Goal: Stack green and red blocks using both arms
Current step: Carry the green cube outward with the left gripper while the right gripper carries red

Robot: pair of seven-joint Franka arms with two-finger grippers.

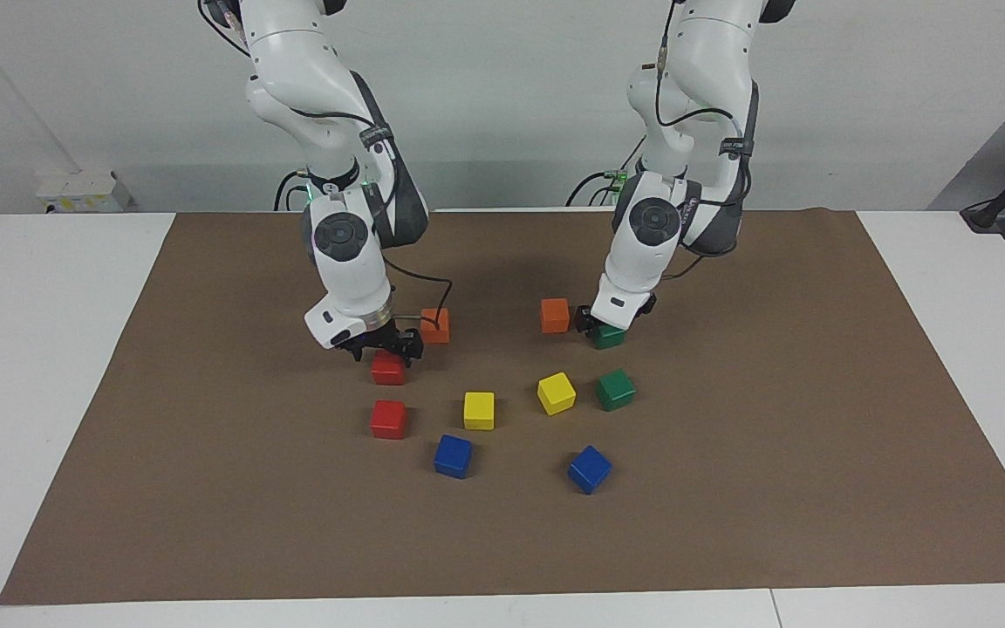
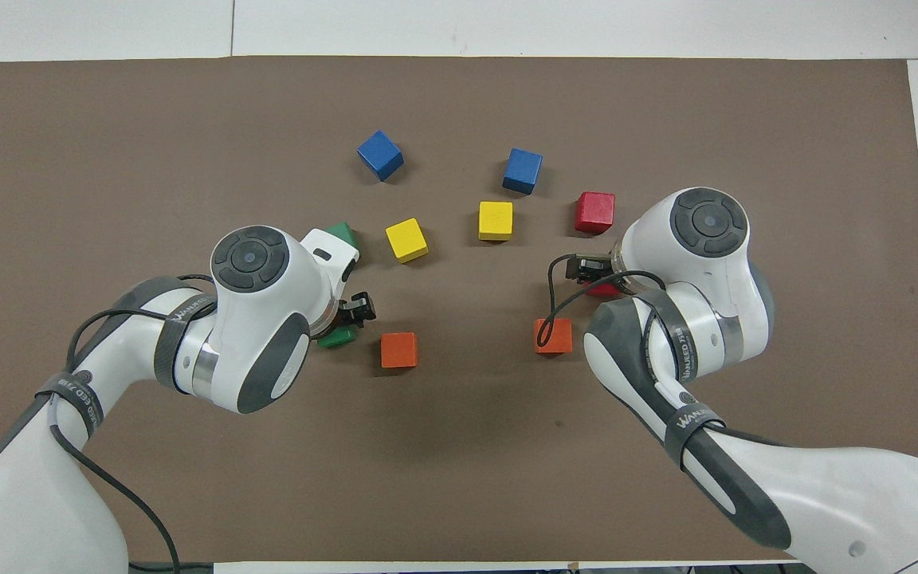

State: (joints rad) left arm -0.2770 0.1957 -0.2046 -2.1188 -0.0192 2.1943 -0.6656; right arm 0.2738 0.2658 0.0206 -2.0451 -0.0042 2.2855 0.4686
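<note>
Reaching down, the left end effector (image 1: 605, 325) sits on 1 green block (image 1: 609, 336) beside an orange cube (image 1: 555, 315), grip unclear; the right end effector (image 1: 387, 349), fingers apart, straddles 1 red block (image 1: 388, 370). Second green (image 1: 616, 389) and red (image 1: 388, 419) blocks lie farther out on the counter (image 1: 729, 480), likely stack bases.

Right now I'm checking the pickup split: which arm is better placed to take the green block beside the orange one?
Left. The left gripper is already down on that green block; the right gripper is over a red block.
</note>
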